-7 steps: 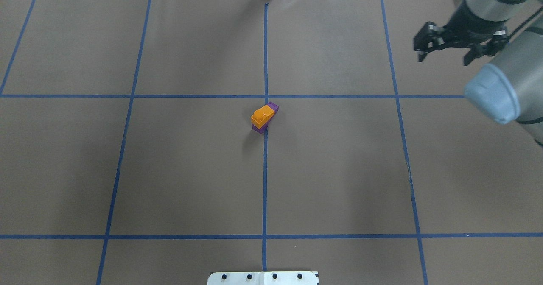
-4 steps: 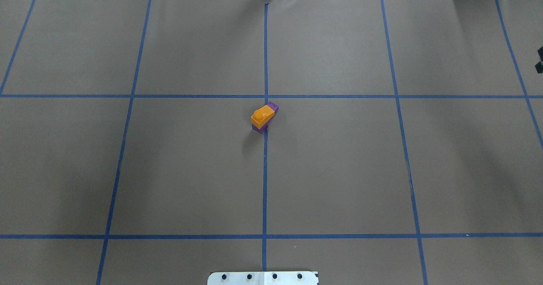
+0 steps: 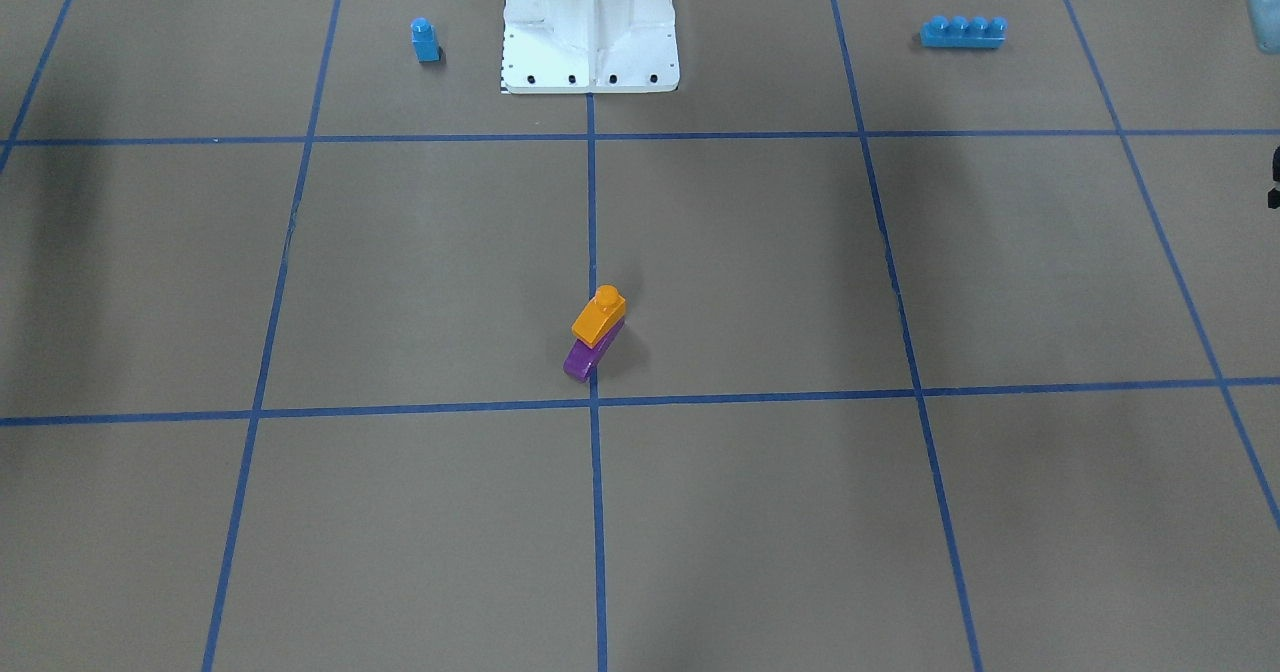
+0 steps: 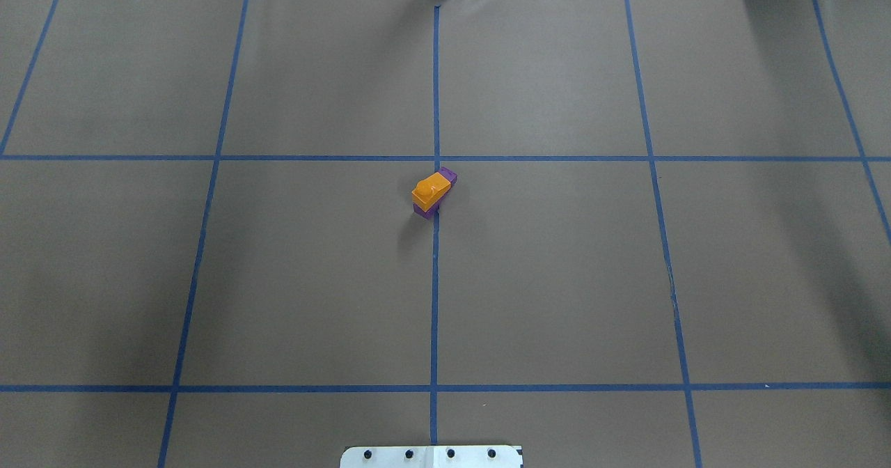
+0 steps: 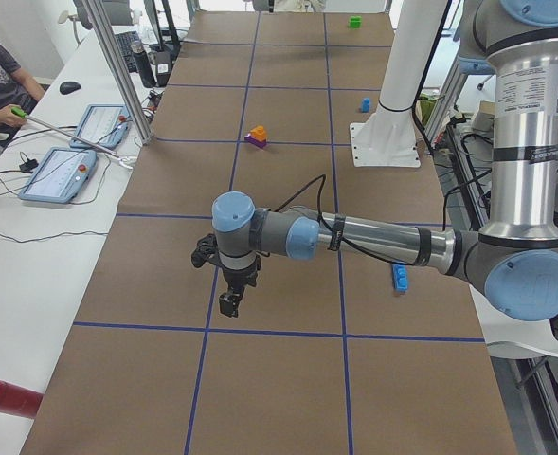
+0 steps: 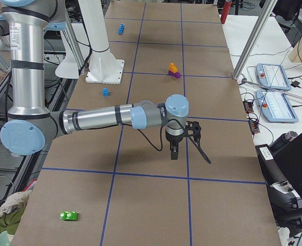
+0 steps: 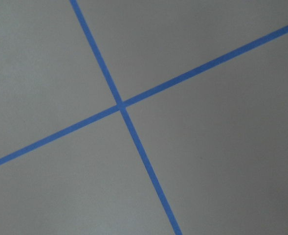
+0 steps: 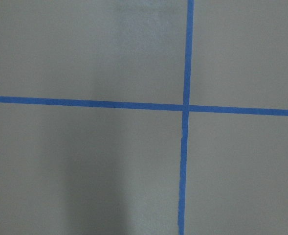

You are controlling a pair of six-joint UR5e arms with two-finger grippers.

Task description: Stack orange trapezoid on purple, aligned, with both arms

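Observation:
The orange trapezoid (image 3: 598, 317) sits on top of the purple brick (image 3: 580, 360) at the table's middle, next to the centre tape line. The purple one sticks out a little at both ends in the overhead view (image 4: 450, 175). No gripper touches the stack. My left gripper (image 5: 229, 303) hangs over the paper far to the stack's left. My right gripper (image 6: 174, 151) hangs far to its right. Both show clearly only in the side views. The left one is open, but I cannot tell if the right one is open or shut. Both wrist views show only tape crossings.
A small blue single-stud brick (image 3: 425, 40) and a long blue four-stud brick (image 3: 962, 32) lie near the white robot base (image 3: 590, 22). A green brick (image 6: 68, 216) lies at the right end. Operator tablets (image 5: 65, 173) sit beside the table.
My right arm and gripper have moved out of the overhead view to the right. The orange and purple stack has not moved.

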